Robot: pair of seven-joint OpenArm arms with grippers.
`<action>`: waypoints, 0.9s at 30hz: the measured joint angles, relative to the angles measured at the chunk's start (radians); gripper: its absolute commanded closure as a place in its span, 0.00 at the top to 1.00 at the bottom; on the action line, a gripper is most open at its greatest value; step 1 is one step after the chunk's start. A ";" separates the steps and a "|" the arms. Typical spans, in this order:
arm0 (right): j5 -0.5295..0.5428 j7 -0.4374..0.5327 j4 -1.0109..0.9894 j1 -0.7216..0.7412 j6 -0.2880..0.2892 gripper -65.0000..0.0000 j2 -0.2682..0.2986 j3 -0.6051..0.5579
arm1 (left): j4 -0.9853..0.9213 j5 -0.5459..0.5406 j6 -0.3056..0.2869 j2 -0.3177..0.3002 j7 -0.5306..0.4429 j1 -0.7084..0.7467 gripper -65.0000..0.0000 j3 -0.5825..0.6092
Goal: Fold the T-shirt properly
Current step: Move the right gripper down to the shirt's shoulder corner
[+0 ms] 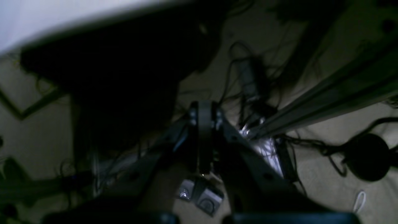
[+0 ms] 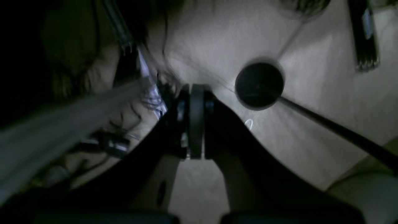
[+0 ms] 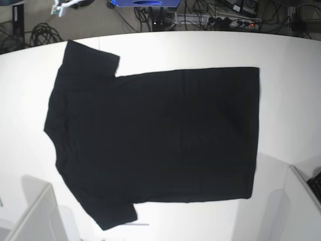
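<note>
The black T-shirt (image 3: 150,135) lies flat on the white table (image 3: 281,55) in the base view, collar side to the left and hem to the right. One sleeve is at the upper left, the other at the lower left. No print shows. Neither gripper appears in the base view. In the left wrist view my left gripper (image 1: 203,140) is shut and empty, off the table and above the floor. In the right wrist view my right gripper (image 2: 196,121) is shut and empty, also above the floor. The shirt does not show clearly in either wrist view.
Pale structures stand at the table's front left (image 3: 30,216) and front right (image 3: 301,201). Cables and power strips (image 3: 220,20) lie on the floor behind the table. Below the grippers are cables (image 1: 248,81), a metal beam (image 1: 326,99) and a round black base (image 2: 259,85).
</note>
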 measured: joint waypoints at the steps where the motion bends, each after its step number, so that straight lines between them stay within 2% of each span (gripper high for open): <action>1: 0.016 -0.004 0.039 -0.014 0.001 0.00 0.000 0.021 | 0.023 0.000 0.001 0.000 0.005 0.008 0.00 -0.009; 3: 0.045 -0.034 0.113 -0.033 -0.004 0.00 0.000 0.065 | 0.071 0.002 -0.003 0.006 0.011 0.026 0.00 -0.051; 8: 0.123 -0.038 0.282 -0.043 -0.005 0.00 0.002 0.145 | 0.197 0.009 -0.006 0.087 0.019 0.069 0.00 -0.216; 13: 0.203 -0.045 0.391 -0.031 -0.005 0.00 0.005 0.146 | 0.295 -0.001 0.002 0.089 0.016 0.079 0.00 -0.307; 17: 0.343 -0.182 0.406 0.049 -0.005 0.00 0.015 0.147 | 0.345 0.000 -0.003 0.098 0.018 0.077 0.00 -0.312; 18: 0.382 -0.229 0.405 0.066 -0.004 0.04 0.032 0.149 | 0.353 0.002 -0.004 0.101 0.015 0.076 0.00 -0.311; 20: 0.463 -0.325 0.404 0.101 -0.005 0.20 0.070 0.163 | 0.372 -0.004 -0.002 0.098 0.019 0.072 0.00 -0.310; 22: 0.523 -0.372 0.403 0.143 -0.008 0.26 0.090 0.175 | 0.399 -0.073 -0.001 0.094 0.038 0.072 0.00 -0.310; 23: 0.553 -0.406 0.402 0.162 -0.008 0.26 0.094 0.186 | 0.412 -0.116 -0.003 0.093 0.054 0.071 0.09 -0.310; 25: 0.575 -0.439 0.400 0.209 -0.008 0.27 0.090 0.209 | 0.429 -0.207 -0.003 0.089 0.104 0.061 0.39 -0.311; 27: 0.576 -0.497 0.398 0.263 -0.008 0.27 0.090 0.233 | 0.429 -0.272 -0.002 0.087 0.130 0.028 0.64 -0.313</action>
